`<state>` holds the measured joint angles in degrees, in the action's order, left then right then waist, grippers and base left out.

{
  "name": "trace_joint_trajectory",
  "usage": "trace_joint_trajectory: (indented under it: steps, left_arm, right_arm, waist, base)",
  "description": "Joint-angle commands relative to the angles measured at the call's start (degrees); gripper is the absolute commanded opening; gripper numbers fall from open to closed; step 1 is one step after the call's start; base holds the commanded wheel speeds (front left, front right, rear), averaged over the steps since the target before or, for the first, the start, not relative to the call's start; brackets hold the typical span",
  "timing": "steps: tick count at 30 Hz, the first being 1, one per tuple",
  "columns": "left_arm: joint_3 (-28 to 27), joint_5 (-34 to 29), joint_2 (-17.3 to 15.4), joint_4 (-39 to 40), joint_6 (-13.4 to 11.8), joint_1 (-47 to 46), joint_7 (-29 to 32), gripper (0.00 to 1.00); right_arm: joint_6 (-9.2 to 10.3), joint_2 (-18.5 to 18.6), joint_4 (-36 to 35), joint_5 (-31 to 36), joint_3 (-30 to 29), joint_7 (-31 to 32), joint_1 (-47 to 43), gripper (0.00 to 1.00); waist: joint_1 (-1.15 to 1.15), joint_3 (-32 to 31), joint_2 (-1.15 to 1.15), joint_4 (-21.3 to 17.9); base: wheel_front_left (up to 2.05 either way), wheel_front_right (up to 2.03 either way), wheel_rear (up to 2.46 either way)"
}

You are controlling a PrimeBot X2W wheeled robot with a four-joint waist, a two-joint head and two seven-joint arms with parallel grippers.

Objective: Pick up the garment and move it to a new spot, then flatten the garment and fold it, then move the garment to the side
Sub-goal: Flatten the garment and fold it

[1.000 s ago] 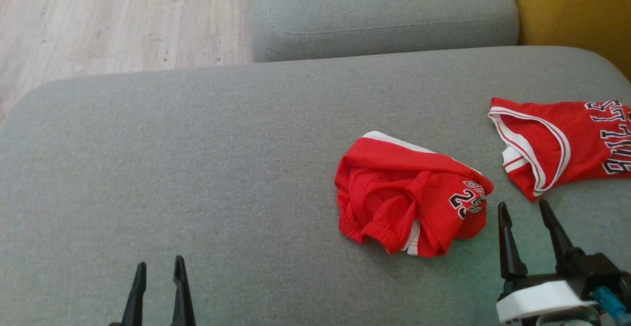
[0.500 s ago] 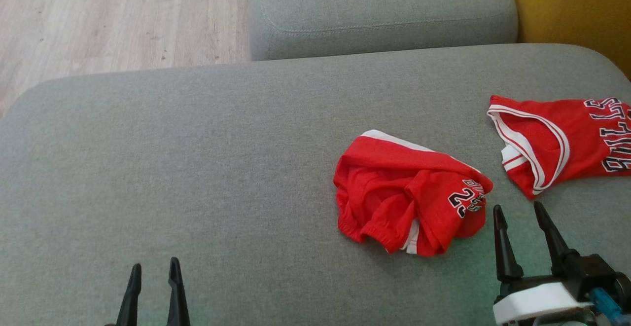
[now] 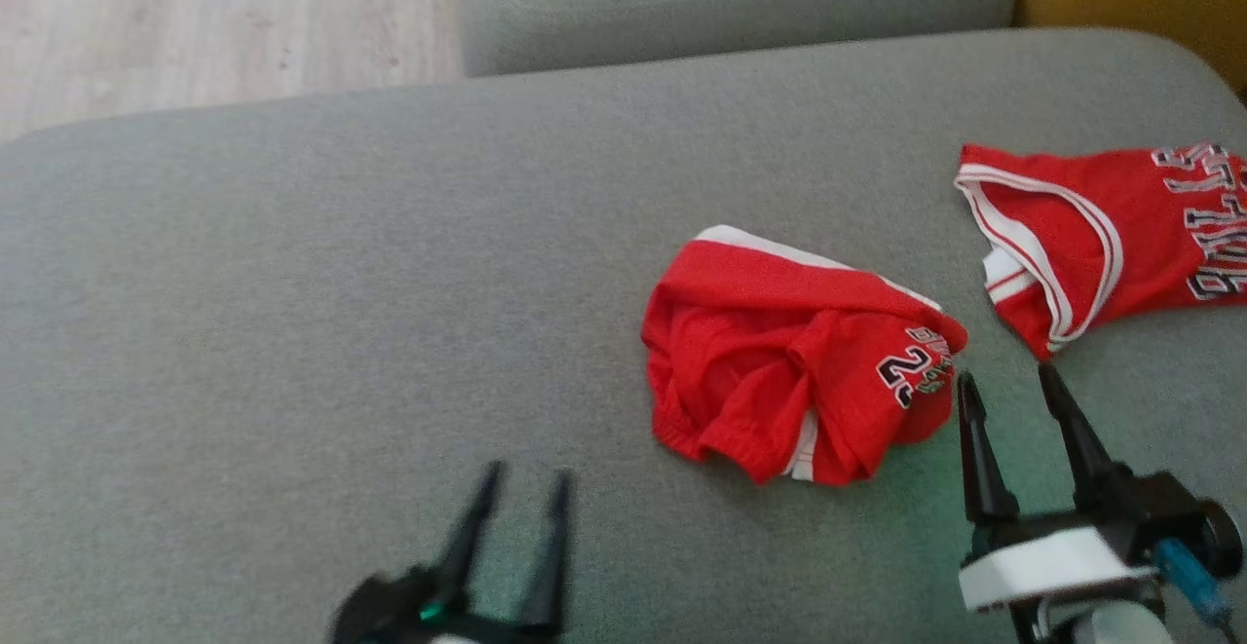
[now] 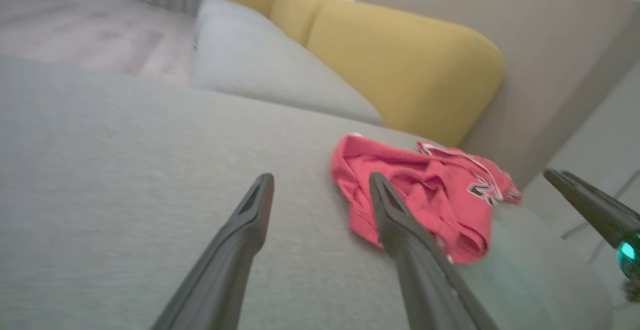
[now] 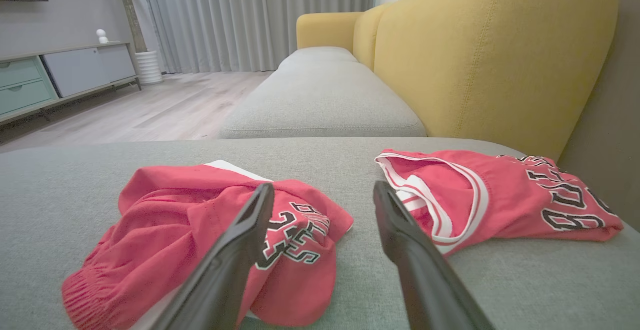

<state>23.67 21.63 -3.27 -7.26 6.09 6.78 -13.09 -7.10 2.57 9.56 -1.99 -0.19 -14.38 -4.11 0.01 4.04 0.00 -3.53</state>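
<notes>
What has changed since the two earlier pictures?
The left gripper has swung to its right, toward the crumpled red shorts, fingers open. The head camera also moved, so the whole picture shifted. Nothing was grasped or released. The right gripper stays open beside the shorts; shorts and red jersey lie as before on the grey cushion.

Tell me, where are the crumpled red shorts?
In the head view the red shorts lie right of centre on the grey cushion, left of the red jersey and just beside the right gripper.
</notes>
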Motion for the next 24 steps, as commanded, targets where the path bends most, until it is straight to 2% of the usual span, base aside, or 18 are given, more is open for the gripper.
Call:
trace_joint_trajectory:
  steps: [1,7,11,24]
  left_arm:
    - [1.47,1.60,0.38,-0.24,0.47,-3.84,1.48,1.00]
    - [12.80,7.93,0.39,-7.87,1.12,-11.35,6.56,1.00]
    - [17.10,9.83,0.39,-12.17,1.28,-14.45,7.42,1.00]
    - [23.48,15.63,0.39,-17.83,1.38,-22.09,1.28,1.00]
  right_arm:
    - [-0.39,0.31,-2.08,0.25,1.63,-0.62,2.95,1.00]
    - [-0.39,0.31,-2.22,-0.15,2.28,-0.62,4.99,1.00]
    - [-0.39,0.31,-2.18,-0.29,2.03,-0.62,5.58,1.00]
    - [-0.39,0.31,-2.09,-0.37,2.15,-0.62,6.47,1.00]
  waist:
    - [-0.01,1.68,0.00,-1.61]
    - [-0.01,4.51,0.00,-5.15]
    - [-0.01,5.65,0.00,-7.14]
    - [-0.01,6.72,0.00,-9.68]
  base:
    - [0.00,0.00,0.00]
    - [0.00,0.00,0.00]
    - [0.00,0.00,0.00]
    - [0.00,0.00,0.00]
